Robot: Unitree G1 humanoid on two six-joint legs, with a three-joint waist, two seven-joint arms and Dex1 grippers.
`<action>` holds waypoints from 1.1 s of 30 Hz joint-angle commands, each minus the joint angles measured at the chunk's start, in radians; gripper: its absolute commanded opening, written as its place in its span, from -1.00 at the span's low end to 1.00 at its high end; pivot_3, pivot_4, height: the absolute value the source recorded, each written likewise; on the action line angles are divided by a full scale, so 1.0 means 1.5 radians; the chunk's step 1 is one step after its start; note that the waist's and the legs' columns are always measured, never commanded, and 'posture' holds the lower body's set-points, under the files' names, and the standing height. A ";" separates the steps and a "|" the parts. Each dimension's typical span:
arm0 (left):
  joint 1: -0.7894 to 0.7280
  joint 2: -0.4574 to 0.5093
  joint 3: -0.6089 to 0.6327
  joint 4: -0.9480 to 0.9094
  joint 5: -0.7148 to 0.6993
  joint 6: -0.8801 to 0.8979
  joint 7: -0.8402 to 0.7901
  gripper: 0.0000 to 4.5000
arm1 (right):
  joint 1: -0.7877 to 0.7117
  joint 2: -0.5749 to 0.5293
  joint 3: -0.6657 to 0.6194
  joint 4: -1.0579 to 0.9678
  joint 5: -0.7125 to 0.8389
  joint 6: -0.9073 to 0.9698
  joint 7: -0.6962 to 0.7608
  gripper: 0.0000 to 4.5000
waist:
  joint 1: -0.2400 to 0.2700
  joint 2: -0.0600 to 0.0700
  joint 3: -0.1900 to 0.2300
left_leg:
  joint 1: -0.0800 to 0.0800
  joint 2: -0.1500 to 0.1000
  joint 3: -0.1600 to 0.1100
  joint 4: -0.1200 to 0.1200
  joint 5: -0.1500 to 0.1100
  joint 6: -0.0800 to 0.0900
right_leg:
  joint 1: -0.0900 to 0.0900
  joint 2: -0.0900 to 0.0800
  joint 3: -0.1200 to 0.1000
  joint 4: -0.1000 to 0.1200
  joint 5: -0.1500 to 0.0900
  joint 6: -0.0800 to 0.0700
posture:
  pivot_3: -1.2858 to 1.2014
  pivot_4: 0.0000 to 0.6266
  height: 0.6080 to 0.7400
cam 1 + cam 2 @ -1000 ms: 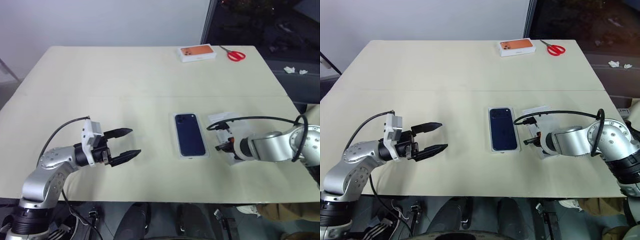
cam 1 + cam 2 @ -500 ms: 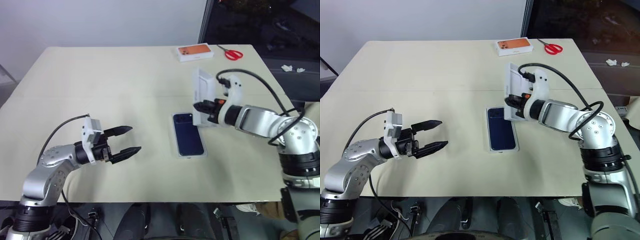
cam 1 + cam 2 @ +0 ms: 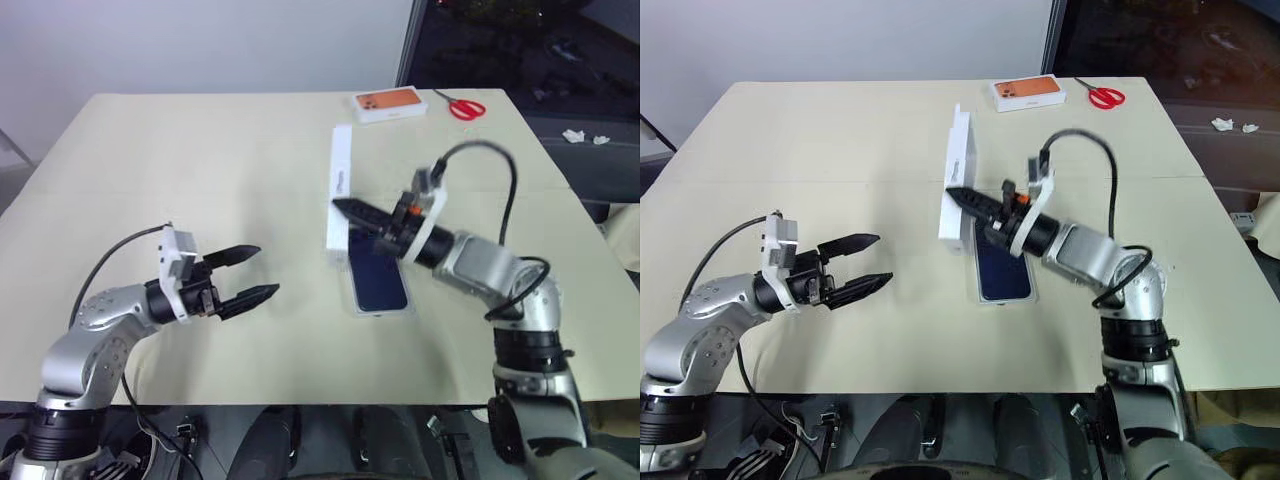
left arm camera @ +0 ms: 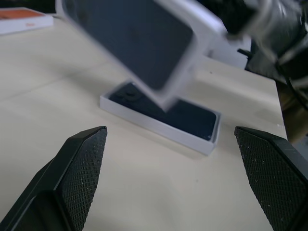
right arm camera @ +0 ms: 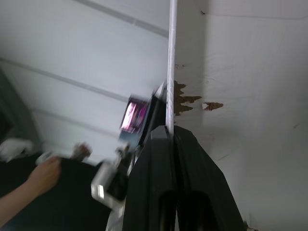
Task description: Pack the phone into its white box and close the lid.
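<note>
The dark navy phone (image 3: pixel 380 280) lies inside the white box (image 3: pixel 384 313) near the middle of the table. The lid (image 3: pixel 340 185) stands on edge in the air just left of the box's far end. My right gripper (image 3: pixel 338 206) is shut on its thin wall (image 5: pixel 171 72). In the left wrist view the lid's (image 4: pixel 134 43) printed blue phone face hangs tilted above the box (image 4: pixel 154 126). My left gripper (image 3: pixel 266 270) hovers open and empty well to the left of the box, its fingers (image 4: pixel 82 168) pointing toward it.
A white box with an orange phone picture (image 3: pixel 391 104) and red scissors (image 3: pixel 466 108) lie at the table's far right edge. A person's hand (image 5: pixel 44 173) shows in the right wrist view, away from the table.
My right gripper lifted the lid off the table to the right of the box, swung it left across the phone and turned it on edge. The left gripper stayed put.
</note>
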 commanded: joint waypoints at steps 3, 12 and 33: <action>0.001 0.004 0.028 -0.015 -0.015 0.008 0.017 1.00 | 0.044 0.017 0.029 -0.038 0.018 0.054 0.053 -0.98 | -0.002 0.000 0.000 | 0.000 0.000 0.000 0.000 0.000 0.000 | 0.000 0.000 0.000 0.000 0.000 0.000 | 0.03 -0.52 1.00; 0.014 -0.029 -0.003 -0.019 -0.009 0.019 0.050 0.62 | 0.058 -0.011 0.071 -0.004 0.018 0.062 0.069 -1.00 | 0.000 0.000 0.000 | 0.000 0.000 0.001 0.000 0.000 0.000 | 0.000 0.000 0.001 0.001 0.000 0.000 | 0.03 -0.52 1.00; -0.030 -0.164 -0.106 0.078 0.099 -0.073 0.081 -0.65 | 0.044 -0.055 0.082 0.028 -0.155 0.053 0.153 -0.74 | 0.000 0.000 0.000 | 0.001 0.000 0.001 0.000 0.000 0.000 | 0.000 0.001 0.001 0.001 0.000 0.000 | 0.03 -0.52 1.00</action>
